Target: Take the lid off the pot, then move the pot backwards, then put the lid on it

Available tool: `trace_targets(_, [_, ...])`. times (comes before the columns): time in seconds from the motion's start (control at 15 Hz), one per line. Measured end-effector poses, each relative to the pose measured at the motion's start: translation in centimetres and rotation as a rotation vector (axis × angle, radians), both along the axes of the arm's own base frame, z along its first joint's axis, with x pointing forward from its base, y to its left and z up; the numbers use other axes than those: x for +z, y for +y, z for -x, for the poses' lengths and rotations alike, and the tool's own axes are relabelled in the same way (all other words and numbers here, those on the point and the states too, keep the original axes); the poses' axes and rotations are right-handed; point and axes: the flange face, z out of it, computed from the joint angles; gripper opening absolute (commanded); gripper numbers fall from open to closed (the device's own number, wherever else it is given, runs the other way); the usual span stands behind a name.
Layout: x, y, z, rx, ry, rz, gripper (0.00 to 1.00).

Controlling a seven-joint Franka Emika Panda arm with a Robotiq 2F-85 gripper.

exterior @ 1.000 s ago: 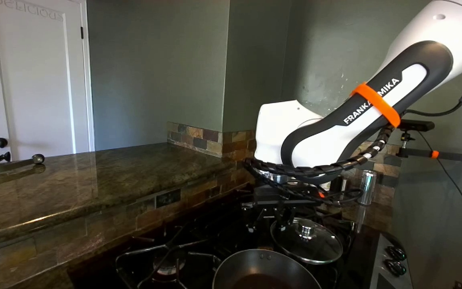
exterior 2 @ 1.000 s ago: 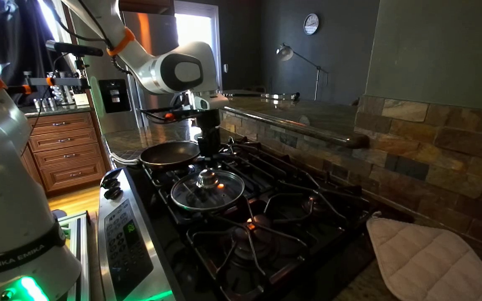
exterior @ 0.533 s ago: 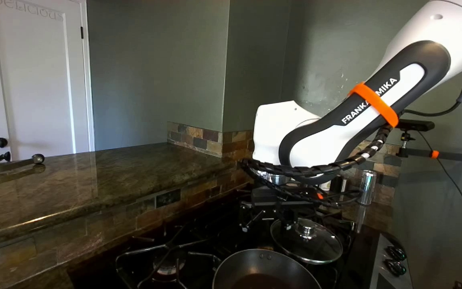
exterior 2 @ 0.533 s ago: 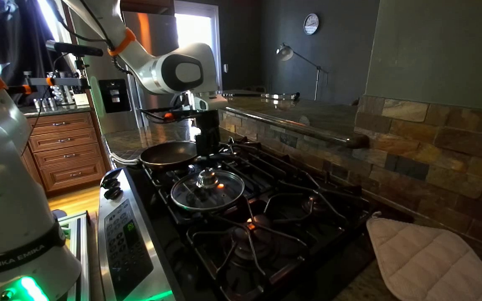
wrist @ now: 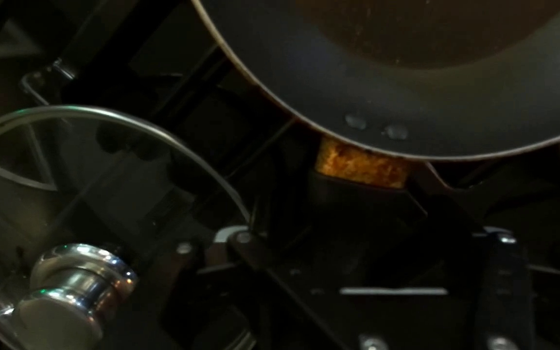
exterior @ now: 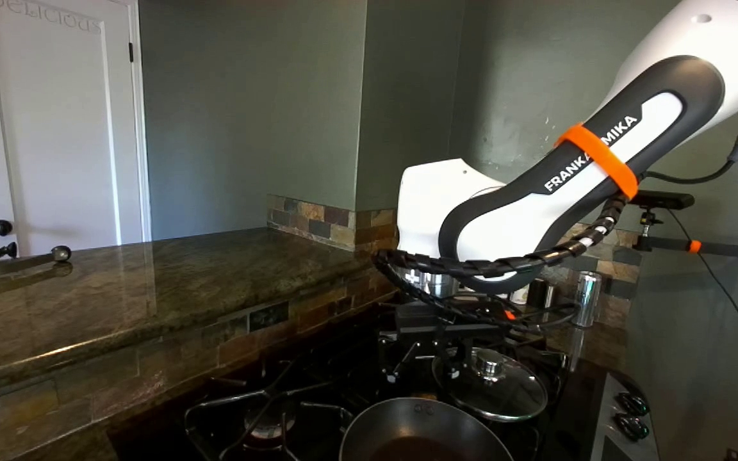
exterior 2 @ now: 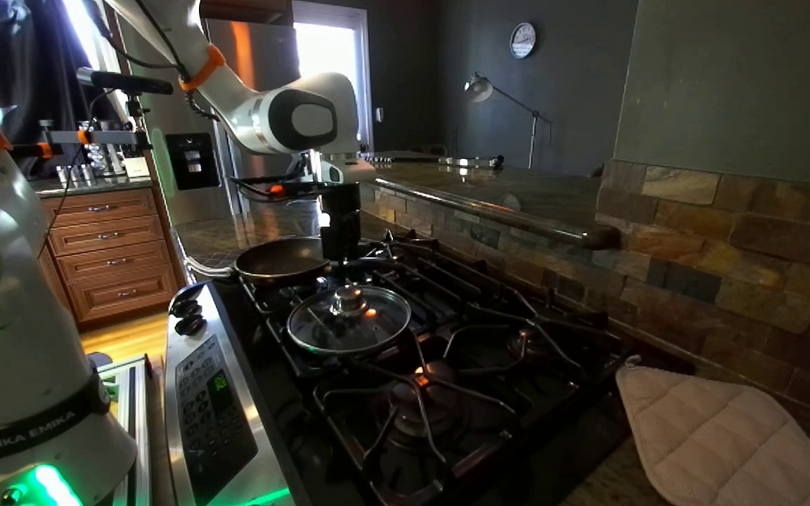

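Glass lid (exterior 2: 352,329), round pot (wrist: 445,107), apparently riveted

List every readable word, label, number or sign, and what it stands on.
"DELICIOUS" (partly cropped): white door.
"FRANKA", "MIKA": robot arm, orange band between.
"FRANKA EMIKA": robot base.
Too small or blurred to read: stove control panel, its green display, wall clock.

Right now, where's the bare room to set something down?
Glossy brownish stone counter near multicoloured wall tiles; black metal grates between round glass lid and beige quilted pad. Crowded: around dark round metal pot, lid and black gripper.
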Motion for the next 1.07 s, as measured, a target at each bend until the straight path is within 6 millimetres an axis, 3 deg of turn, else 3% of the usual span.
trace_targets(0.27, [-0.4,0.4,0.1,-0.008,0.015,0.002,0.23])
trace_targets(0.73, [0.0,0.1,-0.4,-0.088,0.001,-0.001,0.23])
trace_targets(1.07, [0.4,-1.5,-1.0,-0.24,-0.015,-0.011,0.23])
